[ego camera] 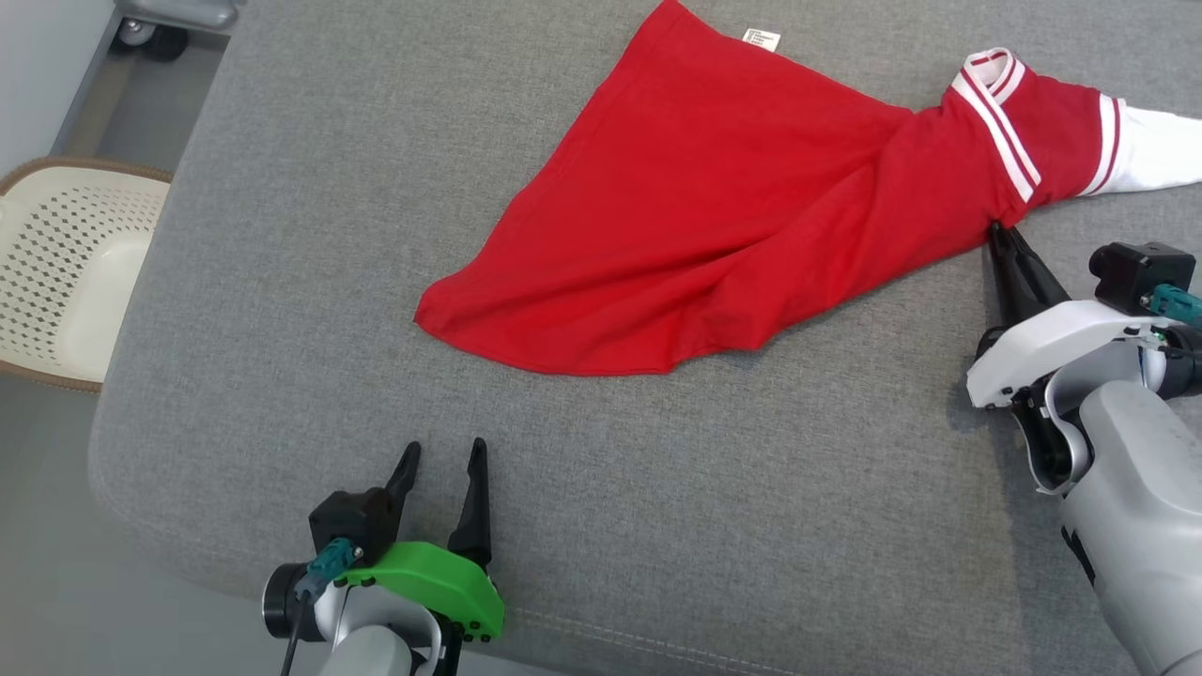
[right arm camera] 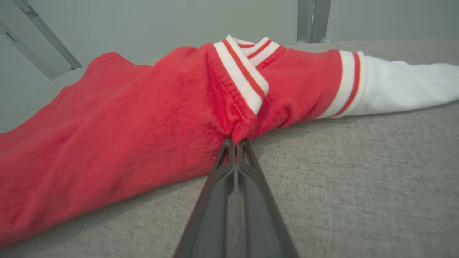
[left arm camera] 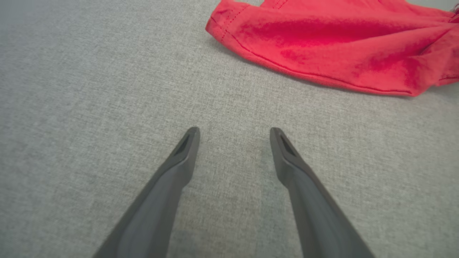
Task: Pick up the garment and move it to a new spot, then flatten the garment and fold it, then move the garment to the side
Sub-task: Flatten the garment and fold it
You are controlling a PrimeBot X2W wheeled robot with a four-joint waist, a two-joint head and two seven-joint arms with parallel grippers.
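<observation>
- I see the red garment (ego camera: 714,207) (left arm camera: 340,46) (right arm camera: 125,118) lying loosely spread on the grey cushion (ego camera: 282,282), in its far half and toward the right edge, with one hem corner pointing at the middle.
- Its white-striped collar (ego camera: 995,122) (right arm camera: 244,75) is bunched up. A white sleeve (ego camera: 1160,150) (right arm camera: 405,82) runs off toward the right edge, and a small label (ego camera: 761,38) shows at the far tip.
- My right end effector (ego camera: 997,230) (right arm camera: 236,141) has its fingers pressed together, pinching a small fold of red cloth just below the collar.
- My left end effector (ego camera: 446,451) (left arm camera: 235,130) is spread wide with nothing between the fingers, near the cushion's near edge toward the left corner and well apart from the hem.
- A pale perforated basket (ego camera: 66,263) stands on the floor beyond the left edge.
</observation>
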